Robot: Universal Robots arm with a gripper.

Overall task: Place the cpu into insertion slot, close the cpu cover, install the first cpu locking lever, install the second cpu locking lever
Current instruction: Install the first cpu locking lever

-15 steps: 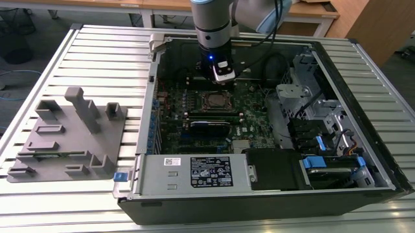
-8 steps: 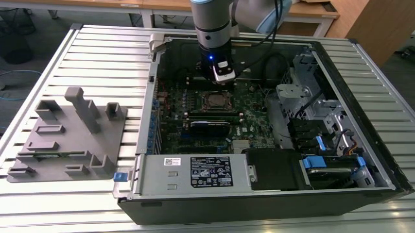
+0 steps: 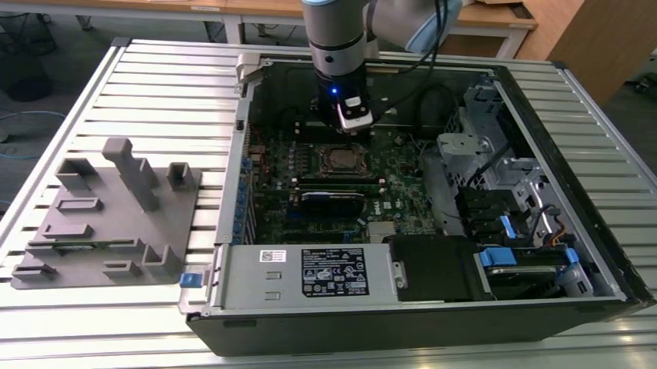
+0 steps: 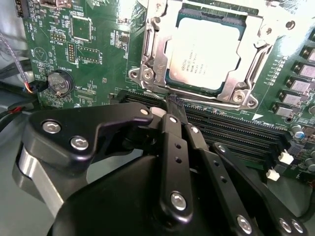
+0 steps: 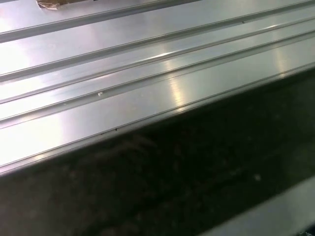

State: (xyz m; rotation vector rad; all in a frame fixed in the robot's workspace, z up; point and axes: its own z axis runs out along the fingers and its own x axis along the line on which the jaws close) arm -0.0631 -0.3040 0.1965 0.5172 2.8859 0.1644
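**Figure.** The cpu [image 4: 206, 51] is being shown lying flat in the insertion slot [image 4: 142, 73], its dull silver-grey top facing up. It is being framed on all sides by the cpu cover [image 4: 252, 51], which is lying down over the slot, the chip's top being left exposed through the square cut-out. In the exterior view the slot is being seen near the middle of the green circuit board [image 4: 108, 54], inside the open computer case [image 3: 411, 323].

The gripper [image 4: 172, 109] is being held at the edge of the slot, on the side next to the long black card slots [image 4: 236, 125]. Its jaws are being kept together, the two black fingers [image 4: 170, 147] converging to a single tip just beside the silvery rim. Whether anything thin is being pinched there cannot be told. In the exterior view the gripper is being carried upright by the arm [image 3: 334, 31], reaching down into the case just beyond the slot.

A round coin battery [image 4: 59, 83] is being seen on the board, well apart from the slot. The case is being supported on its side by a ribbed metal table [image 3: 123, 84]. A grey fixture block [image 3: 113, 223] is being seen on the table to the exterior view's left of the case. In the first wrist view, grooved metal slats [image 5: 123, 73] are being shown beside a dark band [image 5: 172, 182].
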